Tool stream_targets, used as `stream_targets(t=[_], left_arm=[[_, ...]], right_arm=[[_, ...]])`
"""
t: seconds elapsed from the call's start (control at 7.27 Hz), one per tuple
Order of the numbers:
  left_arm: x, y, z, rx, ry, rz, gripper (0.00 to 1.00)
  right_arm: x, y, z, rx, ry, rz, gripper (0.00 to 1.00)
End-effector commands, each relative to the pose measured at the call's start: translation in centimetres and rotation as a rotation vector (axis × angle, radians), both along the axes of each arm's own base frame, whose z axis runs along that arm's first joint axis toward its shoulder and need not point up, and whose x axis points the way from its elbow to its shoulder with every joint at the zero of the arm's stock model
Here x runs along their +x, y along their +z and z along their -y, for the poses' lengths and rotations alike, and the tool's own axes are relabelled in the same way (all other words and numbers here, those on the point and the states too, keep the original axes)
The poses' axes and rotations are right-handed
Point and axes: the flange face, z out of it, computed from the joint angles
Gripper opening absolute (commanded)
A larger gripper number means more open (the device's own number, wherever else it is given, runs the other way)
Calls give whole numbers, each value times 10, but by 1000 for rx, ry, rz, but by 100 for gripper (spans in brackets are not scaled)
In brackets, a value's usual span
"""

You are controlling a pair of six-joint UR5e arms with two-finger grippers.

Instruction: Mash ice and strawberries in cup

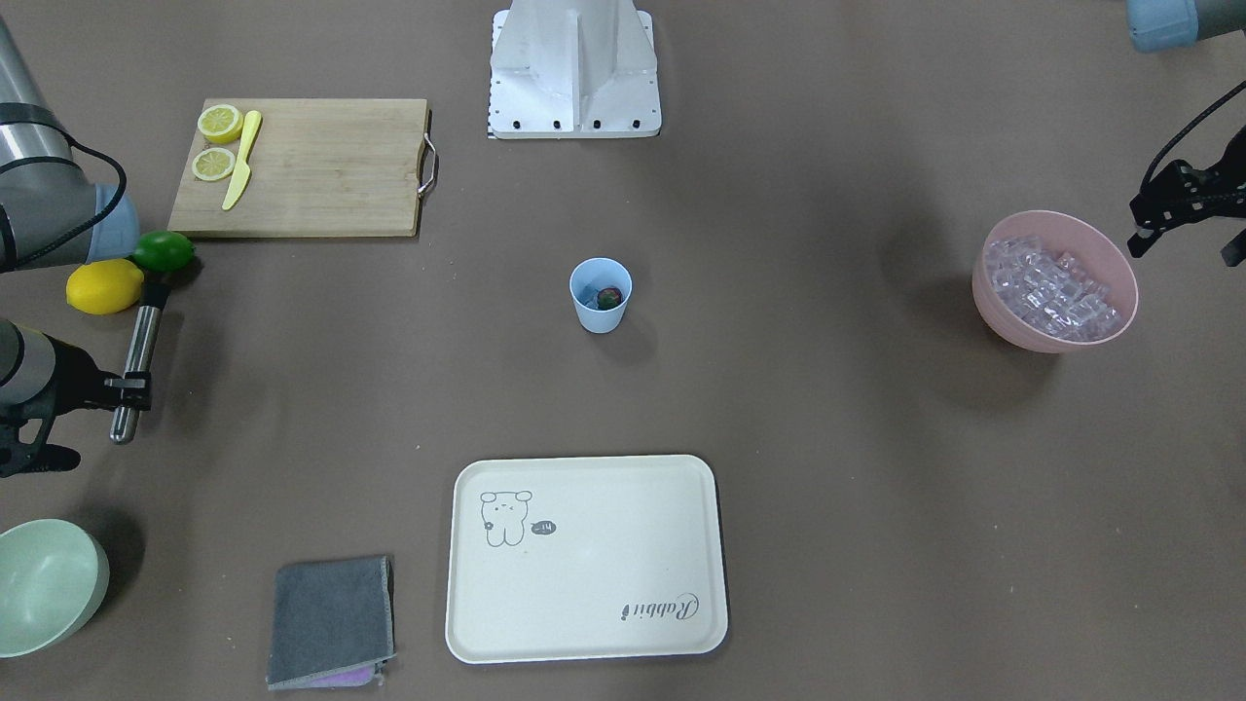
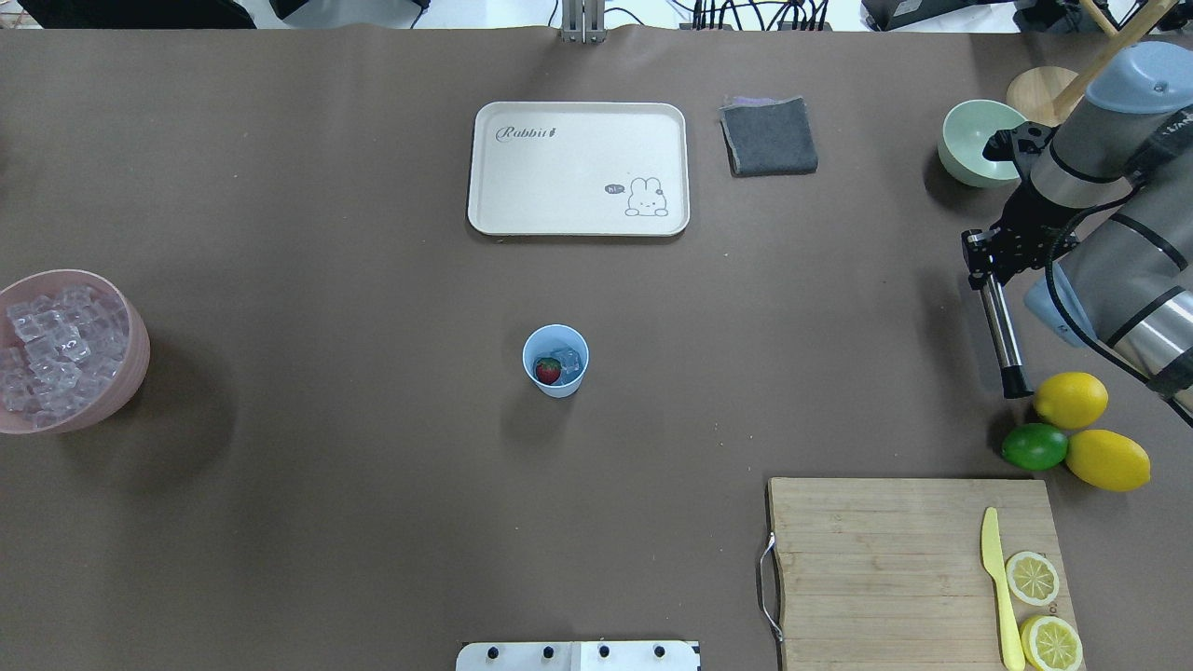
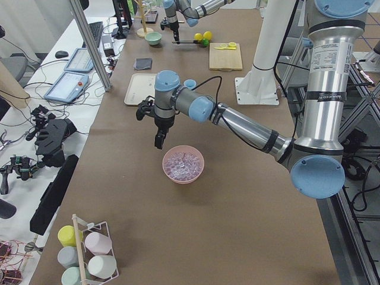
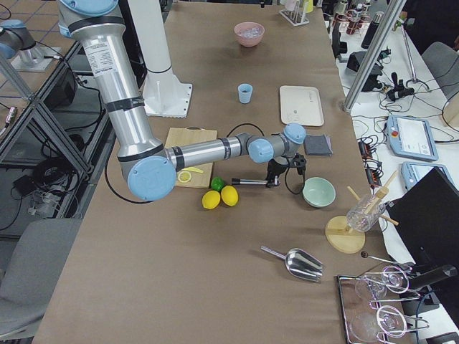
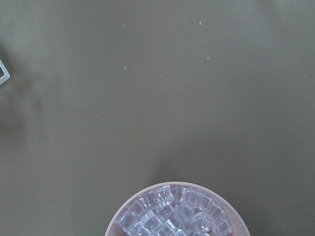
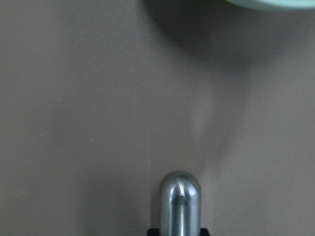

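The light-blue cup [image 1: 601,295] [image 2: 555,361] stands upright at mid-table. Inside it lie one red strawberry [image 2: 547,371] [image 1: 609,298] and a few pieces of clear ice [image 2: 568,359]. More ice [image 1: 1049,289] [image 5: 176,216] fills the pink bowl [image 1: 1119,277] [image 2: 130,359]. My left gripper [image 1: 1188,245] hovers beside that bowl, open and empty. My right gripper [image 1: 127,389] [image 2: 979,256] is shut on a steel muddler [image 1: 139,350] [image 2: 997,326] [image 6: 179,201], held roughly level far to the cup's side, its dark tip near the lime [image 1: 164,250].
A cutting board [image 1: 311,166] carries two lemon halves and a yellow knife [image 1: 240,161]. Whole lemons [image 2: 1070,399] and the lime sit beside it. A cream tray [image 1: 584,560], grey cloth [image 1: 331,618] and pale-green bowl [image 1: 44,584] lie across the table; the robot base [image 1: 574,68] is behind the cup.
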Motion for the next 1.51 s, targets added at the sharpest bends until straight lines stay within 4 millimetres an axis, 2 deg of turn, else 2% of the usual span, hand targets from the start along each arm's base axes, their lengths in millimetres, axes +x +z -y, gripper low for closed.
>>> stream_targets(t=[0.0, 0.14, 0.28, 0.41, 0.55, 0.69, 0.83, 0.96, 1.1, 1.24, 1.38], left_arm=[[0, -3, 2, 6, -2, -2, 97], [0, -3, 3, 12, -7, 11, 97], [-1, -3, 4, 14, -12, 20, 97], [-1, -5, 6, 21, -7, 20, 97], [-5, -2, 8, 18, -1, 20, 97], [-20, 19, 15, 9, 6, 37, 97], [-50, 47, 25, -11, 26, 8, 97], [-87, 72, 30, -11, 53, -36, 97], [-119, 105, 30, -2, 97, -20, 97], [-134, 131, 22, -10, 130, 6, 97], [-142, 161, 3, -35, 138, 70, 97]], right_arm=[[-4, 7, -1, -13, -2, -10, 99], [-1, 7, 0, -12, 1, -10, 100], [12, 2, 7, -2, 19, -2, 100], [40, -9, 17, 17, 61, 17, 100], [69, -25, 16, 57, 86, 34, 100], [107, -37, 5, 78, 135, 47, 100], [145, -48, -4, 83, 160, 61, 100], [184, -44, -19, 104, 133, 46, 100], [228, -22, -38, 130, 99, 33, 100], [269, -6, -60, 164, 101, 28, 100], [293, -3, -80, 171, 132, 26, 100]])
